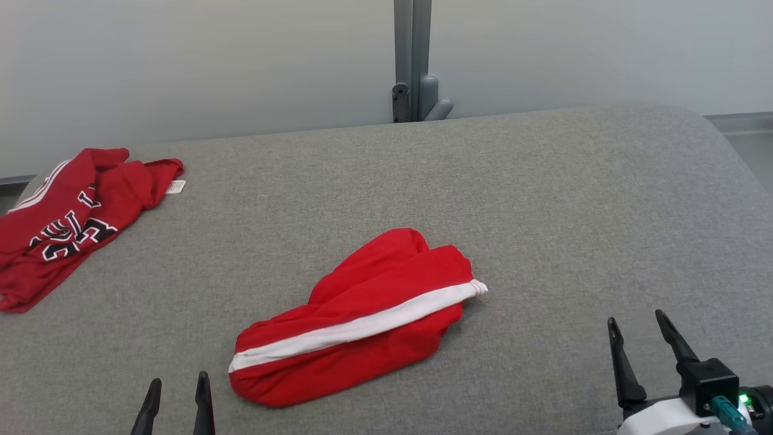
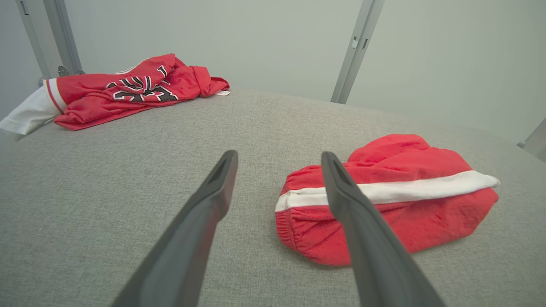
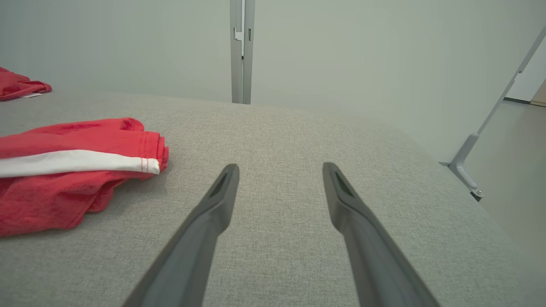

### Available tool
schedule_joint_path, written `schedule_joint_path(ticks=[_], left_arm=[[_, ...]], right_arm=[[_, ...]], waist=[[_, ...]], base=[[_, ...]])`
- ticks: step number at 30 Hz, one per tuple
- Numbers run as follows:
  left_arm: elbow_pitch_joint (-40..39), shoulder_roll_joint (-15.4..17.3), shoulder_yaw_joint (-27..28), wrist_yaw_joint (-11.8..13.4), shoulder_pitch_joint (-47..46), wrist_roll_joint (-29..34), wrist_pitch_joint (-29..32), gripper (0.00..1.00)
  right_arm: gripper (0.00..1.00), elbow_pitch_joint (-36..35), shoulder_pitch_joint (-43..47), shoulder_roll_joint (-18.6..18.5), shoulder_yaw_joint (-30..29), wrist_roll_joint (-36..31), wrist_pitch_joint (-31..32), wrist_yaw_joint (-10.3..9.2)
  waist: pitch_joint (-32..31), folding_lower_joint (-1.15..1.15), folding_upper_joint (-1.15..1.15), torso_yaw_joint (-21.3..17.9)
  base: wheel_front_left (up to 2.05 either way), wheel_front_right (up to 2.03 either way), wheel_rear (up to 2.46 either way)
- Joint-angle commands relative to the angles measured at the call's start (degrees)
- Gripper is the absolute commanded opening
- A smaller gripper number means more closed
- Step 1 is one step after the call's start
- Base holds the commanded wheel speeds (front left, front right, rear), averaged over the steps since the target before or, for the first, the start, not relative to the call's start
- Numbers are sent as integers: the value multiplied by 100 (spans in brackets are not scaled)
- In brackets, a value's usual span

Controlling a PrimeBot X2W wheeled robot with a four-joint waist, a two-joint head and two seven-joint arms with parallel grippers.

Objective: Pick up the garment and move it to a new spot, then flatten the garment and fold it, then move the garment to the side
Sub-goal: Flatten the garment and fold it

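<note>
The garment (image 1: 362,314) is a red piece with a white stripe, lying bunched and folded over in the middle of the grey padded table (image 1: 543,211). It also appears in the left wrist view (image 2: 409,162) and the right wrist view (image 3: 64,187). My left gripper (image 1: 178,380) hovers open at the near edge, just left of the garment's waistband end, and its fingers (image 2: 278,154) hold nothing. Off to the garment's right, my right gripper (image 1: 636,317) is open and empty too, with bare table between its fingers (image 3: 280,165).
A second red garment, a jersey with black and white lettering (image 1: 66,223), lies crumpled at the table's far left corner (image 2: 128,89). A grey post (image 1: 412,60) stands behind the table's back edge. The table drops off to the floor on the right (image 3: 512,179).
</note>
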Motion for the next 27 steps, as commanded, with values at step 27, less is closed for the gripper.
schedule_joint_path(ticks=[27], left_arm=[[1346,597,-1101,-14,-1390,-866,949,100]], right_arm=[[100,1401,-2247,-1399,3028,171,679,-8]], waist=[[544,0,0,208]], base=[[0,0,0]])
